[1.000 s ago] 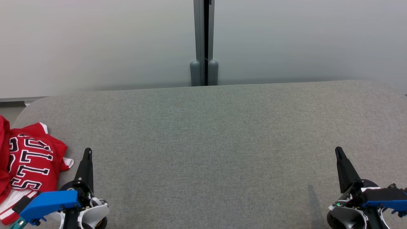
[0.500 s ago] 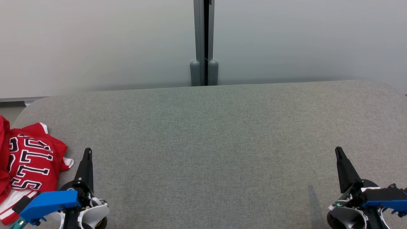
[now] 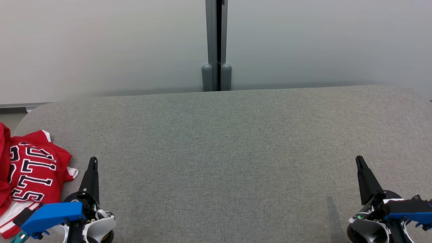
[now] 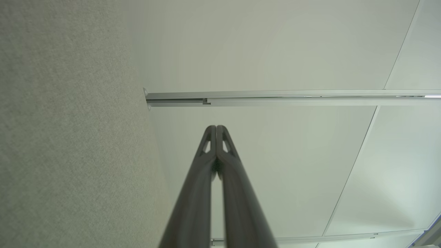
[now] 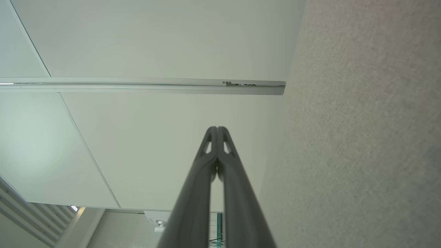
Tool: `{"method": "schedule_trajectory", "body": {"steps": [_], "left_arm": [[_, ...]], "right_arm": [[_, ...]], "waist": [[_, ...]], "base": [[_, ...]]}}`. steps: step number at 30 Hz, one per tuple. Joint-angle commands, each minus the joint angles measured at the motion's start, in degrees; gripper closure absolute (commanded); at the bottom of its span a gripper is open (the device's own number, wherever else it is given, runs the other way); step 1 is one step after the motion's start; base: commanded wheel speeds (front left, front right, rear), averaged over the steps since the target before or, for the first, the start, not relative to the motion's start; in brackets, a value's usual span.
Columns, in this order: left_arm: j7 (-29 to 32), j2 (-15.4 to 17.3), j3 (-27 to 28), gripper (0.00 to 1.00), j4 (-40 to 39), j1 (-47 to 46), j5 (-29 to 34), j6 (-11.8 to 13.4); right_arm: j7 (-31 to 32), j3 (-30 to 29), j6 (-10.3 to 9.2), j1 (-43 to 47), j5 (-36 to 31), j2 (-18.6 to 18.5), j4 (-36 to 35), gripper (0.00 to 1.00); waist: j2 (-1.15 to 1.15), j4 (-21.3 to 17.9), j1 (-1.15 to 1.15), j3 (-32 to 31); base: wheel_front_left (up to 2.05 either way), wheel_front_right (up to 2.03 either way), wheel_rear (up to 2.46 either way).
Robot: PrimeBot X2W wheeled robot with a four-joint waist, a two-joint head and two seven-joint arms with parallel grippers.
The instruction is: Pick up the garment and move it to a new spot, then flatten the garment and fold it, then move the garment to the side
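Task is being judged as not started: no pick-up, flattening, fold or move aside is being shown. All steps are being counted as left.

Garment (image 3: pixel 32 168) is lying bunched at the left edge of the surface (image 3: pixel 236 145), toward its near-left corner, with part running out of the head view. Nothing is being gripped.

Left gripper (image 3: pixel 92 161) is being held just beside the garment's right side, and is not touching it. Its fingers (image 4: pixel 193 199) are being pressed together, tips meeting on nothing. Right gripper (image 3: pixel 358 159) is being parked near the near-right corner, well apart from the garment, likewise closed on nothing.

Materials: garment is reading as soft red jersey with white trim and black block letters outlined in white, its folds loose and rumpled. Surface is reading as grey felt-like weave, matte and flat, with rounded corners. Fingers are showing as long, dark and tapered, with small cut-outs near the tips. Behind the far edge, smooth pale wall panels (image 3: pixel 101 50) are being split by a grey post (image 3: pixel 216 44).
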Motion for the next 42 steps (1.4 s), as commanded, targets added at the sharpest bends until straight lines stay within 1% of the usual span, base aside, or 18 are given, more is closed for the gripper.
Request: {"method": "schedule_trajectory", "body": {"steps": [1, 20, 21, 29, 33, 37, 42], "left_arm": [[0.1, -0.1, 0.0, 1.00, 0.0, -0.7, -0.1, -0.3], [0.1, -0.1, 0.0, 1.00, 0.0, -0.7, -0.1, -0.3], [0.0, 0.0, 0.0, 0.00, 0.1, 0.0, 0.0, 0.0], [-1.4, 0.0, -1.4, 0.00, -0.3, -0.3, 0.5, 0.0], [-2.5, 0.2, -2.3, 0.00, -0.9, -0.6, 1.1, 0.0], [-4.0, 0.9, -3.5, 0.00, -1.7, -0.9, 2.8, 0.0], [-5.5, 1.7, -4.5, 0.00, -2.5, -1.5, 7.3, 0.0]], "right_arm": [[0.0, 0.0, 0.03, -0.8, -0.1, 0.1, 0.1, 1.00], [0.0, 0.0, 0.03, -0.8, -0.1, 0.1, 0.1, 1.00], [0.0, 0.0, 0.00, 0.0, 0.0, 0.0, 0.1, 0.00], [-1.9, 0.8, 0.00, 0.4, -1.1, 0.0, -0.6, 0.00], [-3.2, 1.4, 0.01, 0.5, -2.7, -0.4, -0.9, 0.00], [-4.3, 1.8, 0.01, 0.2, -6.6, -1.0, -1.2, 0.00], [-5.5, 1.8, 0.01, -0.1, -13.6, -1.3, -2.3, 0.00]], "waist": [[0.00, 0.0, 0.00, 0.0], [0.00, 0.0, 0.00, 0.0], [0.00, 0.0, 0.00, 0.0], [0.00, 0.0, 0.00, 0.1], [0.00, 0.0, 0.00, 0.1], [0.00, 0.0, 0.00, 0.0], [0.00, 0.1, 0.00, 0.0]], "base": [[0.00, 0.00, 0.00], [0.00, 0.00, 0.00], [0.00, 0.00, 0.00], [0.00, 0.00, 0.00], [0.00, 0.00, 0.00], [0.00, 0.00, 0.00], [0.00, 0.00, 0.00]]}}
